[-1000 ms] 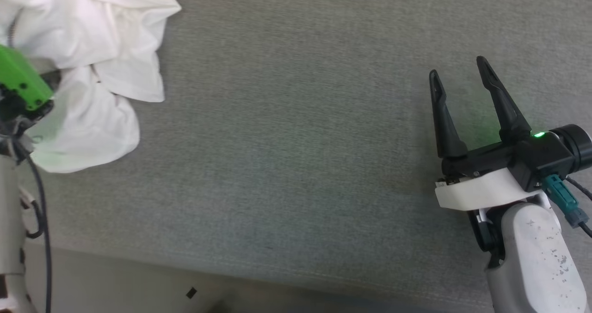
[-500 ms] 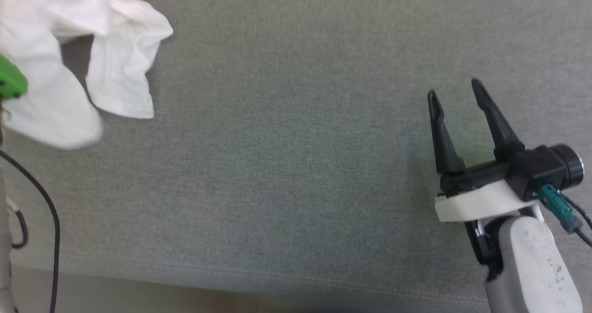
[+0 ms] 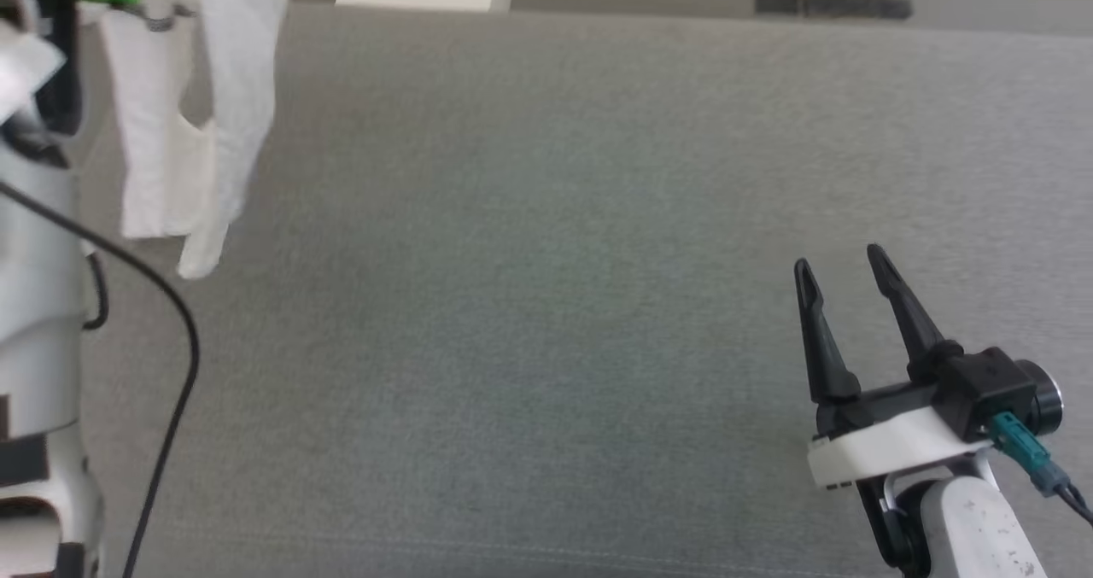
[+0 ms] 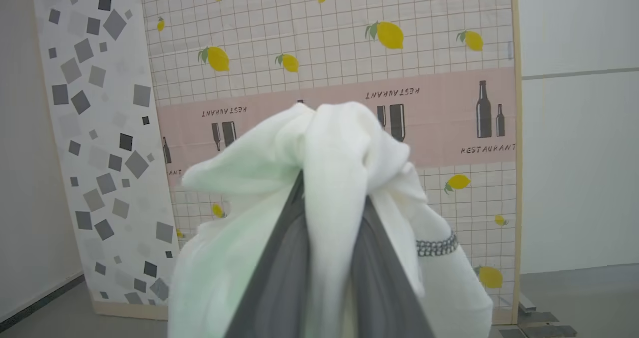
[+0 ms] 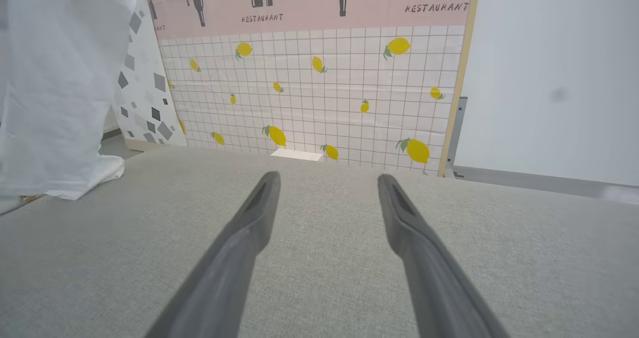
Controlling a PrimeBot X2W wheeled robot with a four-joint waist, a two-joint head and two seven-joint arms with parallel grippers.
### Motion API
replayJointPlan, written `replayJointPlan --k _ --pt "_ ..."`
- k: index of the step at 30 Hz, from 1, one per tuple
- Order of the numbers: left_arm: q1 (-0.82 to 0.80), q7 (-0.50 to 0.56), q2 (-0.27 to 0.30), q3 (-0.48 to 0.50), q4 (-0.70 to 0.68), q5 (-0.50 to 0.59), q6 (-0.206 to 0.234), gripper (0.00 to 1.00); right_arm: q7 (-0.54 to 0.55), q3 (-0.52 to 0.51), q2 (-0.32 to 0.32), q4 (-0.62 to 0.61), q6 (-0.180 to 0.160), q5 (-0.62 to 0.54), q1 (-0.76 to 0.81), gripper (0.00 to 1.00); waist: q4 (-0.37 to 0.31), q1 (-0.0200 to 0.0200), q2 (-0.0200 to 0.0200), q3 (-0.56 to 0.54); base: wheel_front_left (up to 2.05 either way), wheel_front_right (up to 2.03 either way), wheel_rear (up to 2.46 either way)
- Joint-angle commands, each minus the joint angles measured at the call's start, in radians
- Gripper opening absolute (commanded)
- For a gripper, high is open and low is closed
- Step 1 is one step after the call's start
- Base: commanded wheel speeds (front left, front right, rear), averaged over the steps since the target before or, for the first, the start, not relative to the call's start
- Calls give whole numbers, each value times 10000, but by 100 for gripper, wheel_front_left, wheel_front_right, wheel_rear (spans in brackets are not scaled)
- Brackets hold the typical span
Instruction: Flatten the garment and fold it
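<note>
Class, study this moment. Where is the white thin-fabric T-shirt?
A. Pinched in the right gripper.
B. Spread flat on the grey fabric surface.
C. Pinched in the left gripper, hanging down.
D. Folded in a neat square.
C: the left wrist view shows the white T-shirt bunched between the two dark fingers of the left gripper, while the right gripper stands open and empty over the grey fabric surface.

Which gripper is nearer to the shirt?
Left. The left gripper is shut on the shirt, which hangs from it; the right gripper is open, far to the shirt's right.
</note>
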Motion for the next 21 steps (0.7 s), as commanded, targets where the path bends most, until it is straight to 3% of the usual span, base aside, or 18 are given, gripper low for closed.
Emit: replayJointPlan --k 1,12,21 --pt "-333 -126 -223 -192 -5 69 -122 0 -36 -34 -6 -17 -17 42 190 100 -1055 1 -1 -987 0 0 0" --pt "-1604 -831 -2454 -789 726 -911 -319 0 240 89 -6 -200 -17 -2 565 100 -2450 1 -1 -1356 0 0 0" --pt "-1838 -1343 -3590 -1337 1798 -2119 -404 0 342 321 -6 -274 -17 86 640 100 -3142 1 -1 -1121 0 0 0"
